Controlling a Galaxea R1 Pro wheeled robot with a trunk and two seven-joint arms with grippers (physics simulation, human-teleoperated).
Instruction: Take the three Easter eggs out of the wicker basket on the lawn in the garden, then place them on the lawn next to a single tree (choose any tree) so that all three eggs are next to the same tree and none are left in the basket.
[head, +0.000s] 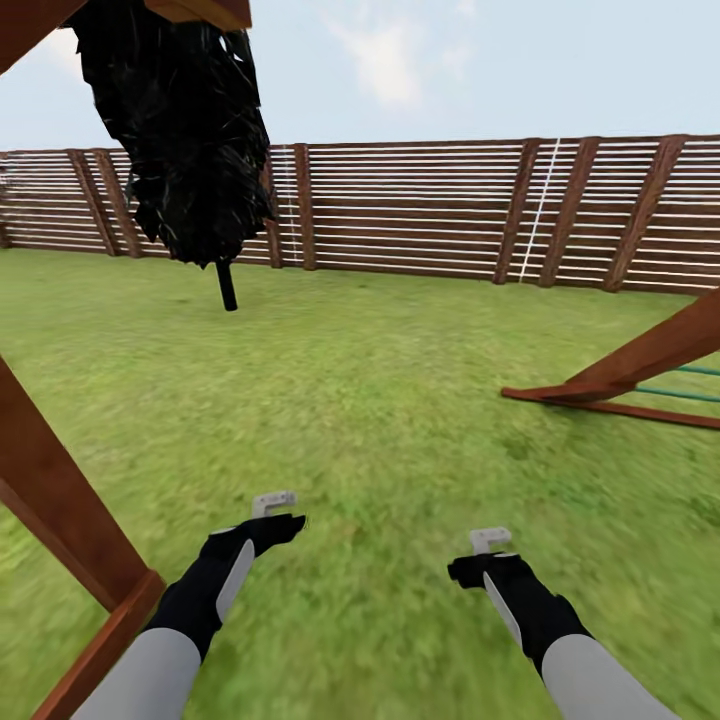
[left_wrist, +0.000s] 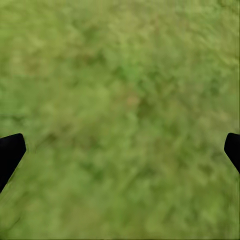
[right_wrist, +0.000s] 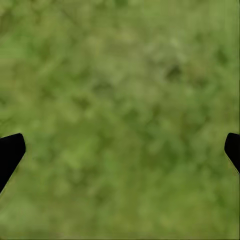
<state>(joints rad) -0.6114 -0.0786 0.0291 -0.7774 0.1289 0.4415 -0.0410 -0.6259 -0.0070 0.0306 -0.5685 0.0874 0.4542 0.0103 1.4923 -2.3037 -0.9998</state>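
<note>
Along the far side of the garden, a brown slatted wooden fence (head: 450, 210) ran the full width of the head view, closing off the lawn (head: 380, 400) beneath a pale, cloudy sky. Between the robot and that fence the grass lay wide and unbroken. A thin dark-trunked black tree (head: 185, 130) stood on the left near the fence, its black foliage hanging low and its top cut off by the frame. A reddish-brown wooden beam (head: 60, 520) slanted across the left edge close to the left arm, and another piece of the same wood crossed the top left corner. On the right, well apart from the arms, a sloping wooden frame (head: 640, 365) with green rungs rested on the grass and ran out of view.

The grass was short, green and blurred, with faint darker patches.

Both arms reached forward and low over the lawn. The left gripper (head: 272, 520) and the right gripper (head: 480, 560) were seen from behind in the head view, so their spread was hard to judge there. In the left wrist view the left gripper (left_wrist: 120, 150) had its dark fingertips (left_wrist: 10, 152) at the opposite edges of the picture, spread wide with only grass between them. The right gripper (right_wrist: 120, 150) looked the same in the right wrist view, fingertips (right_wrist: 10, 152) far apart and holding nothing.
</note>
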